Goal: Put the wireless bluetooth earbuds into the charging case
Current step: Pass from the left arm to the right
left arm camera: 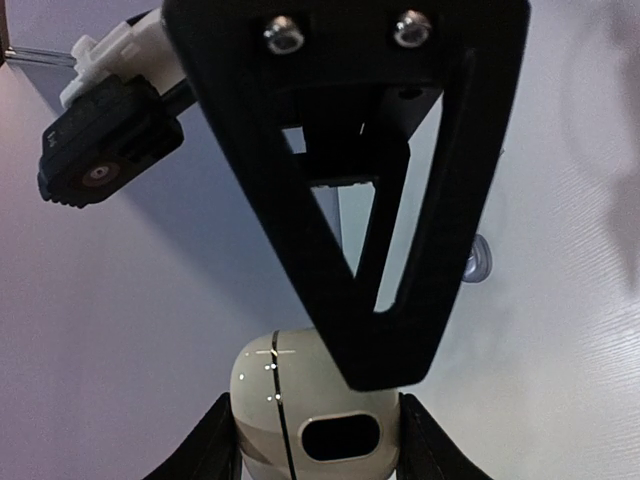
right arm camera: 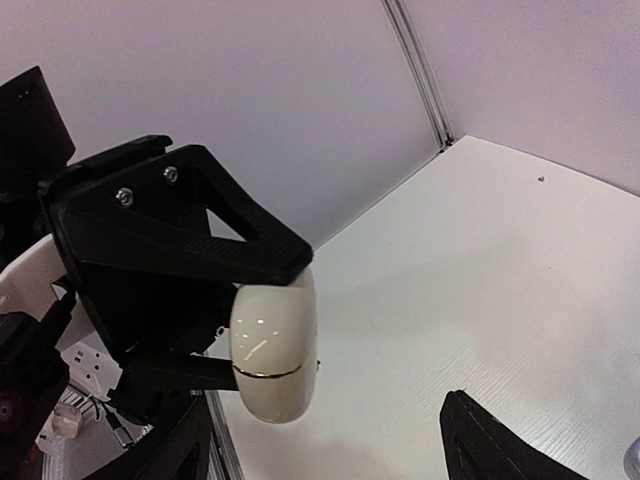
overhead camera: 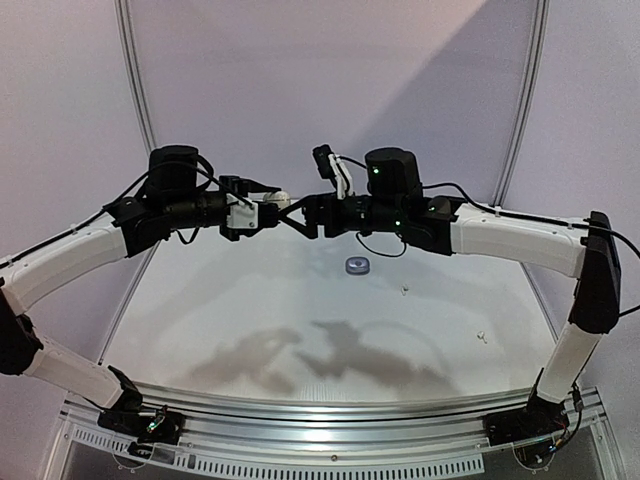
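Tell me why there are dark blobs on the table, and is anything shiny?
Top external view: the dark blobs on the table are soft-edged shadows of the two arms above it. Left wrist view: tiny white glints sparkle on the pale case in the left claw. Right wrist view: a bright streak of glare on that case.

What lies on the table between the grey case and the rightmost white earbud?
Top view: another white earbud, apart from the grey case and the rightmost white earbud.
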Tool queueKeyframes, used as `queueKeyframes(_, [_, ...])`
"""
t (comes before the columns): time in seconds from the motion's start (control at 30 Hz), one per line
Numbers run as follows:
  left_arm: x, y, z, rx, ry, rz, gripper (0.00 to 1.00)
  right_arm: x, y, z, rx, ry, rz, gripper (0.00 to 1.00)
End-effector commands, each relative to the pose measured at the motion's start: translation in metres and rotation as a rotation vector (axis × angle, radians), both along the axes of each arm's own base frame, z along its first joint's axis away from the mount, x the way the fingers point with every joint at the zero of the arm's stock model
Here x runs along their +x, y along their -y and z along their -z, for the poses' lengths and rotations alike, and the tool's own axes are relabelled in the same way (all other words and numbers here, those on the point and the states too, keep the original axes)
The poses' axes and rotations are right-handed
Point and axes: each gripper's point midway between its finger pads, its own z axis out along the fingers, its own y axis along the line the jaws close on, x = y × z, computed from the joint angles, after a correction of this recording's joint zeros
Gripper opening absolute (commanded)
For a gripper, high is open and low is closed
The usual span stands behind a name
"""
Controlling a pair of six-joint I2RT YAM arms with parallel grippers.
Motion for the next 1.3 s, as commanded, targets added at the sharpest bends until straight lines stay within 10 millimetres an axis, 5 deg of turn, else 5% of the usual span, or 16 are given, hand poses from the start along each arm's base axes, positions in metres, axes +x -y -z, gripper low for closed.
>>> queueKeyframes(0.0, [-0.006, 0.002, -0.001, 0.004, 0.017, 0.009, 0.20, -0.005, -0.016, -0.025, 0.099, 0.035, -0.060, 0.80])
queueKeyframes(0.13, [-0.008, 0.003, -0.002, 0.001, 0.021, 0.017, 0.20, 0.003, -0.022, -0.020, 0.073, 0.007, -0.040, 0.70])
queueKeyframes(0.33, [-0.009, 0.004, -0.003, -0.002, 0.025, 0.018, 0.20, 0.002, -0.035, -0.003, 0.021, -0.025, -0.099, 0.38])
queueKeyframes(0.53, [-0.008, 0.004, -0.003, -0.002, 0.027, 0.017, 0.19, -0.003, -0.035, -0.005, 0.016, -0.009, -0.127, 0.32])
queueKeyframes(0.8, [-0.011, 0.003, -0.003, -0.002, 0.035, 0.025, 0.21, -0.010, -0.031, -0.003, -0.016, -0.001, -0.154, 0.00])
queueKeyframes(0.87, [-0.013, 0.003, -0.003, -0.007, 0.026, 0.029, 0.41, -0.011, -0.028, -0.009, -0.020, 0.020, -0.154, 0.00])
queueKeyframes(0.93, [-0.016, 0.003, -0.003, -0.033, -0.009, 0.027, 0.87, -0.013, -0.024, -0.017, -0.014, 0.051, -0.157, 0.00])
queueKeyframes(0.97, [-0.018, 0.003, -0.005, -0.052, -0.031, 0.026, 0.98, -0.014, -0.022, -0.021, -0.014, 0.067, -0.160, 0.00])
queueKeyframes(1.13, [-0.022, -0.001, -0.018, -0.223, -0.321, -0.007, 0.99, -0.021, -0.001, -0.048, 0.009, 0.174, -0.180, 0.00])
queueKeyframes(1.27, [-0.065, 0.002, -0.036, -0.355, -0.736, 0.168, 0.99, -0.040, 0.019, -0.085, 0.092, 0.296, -0.227, 0.00])
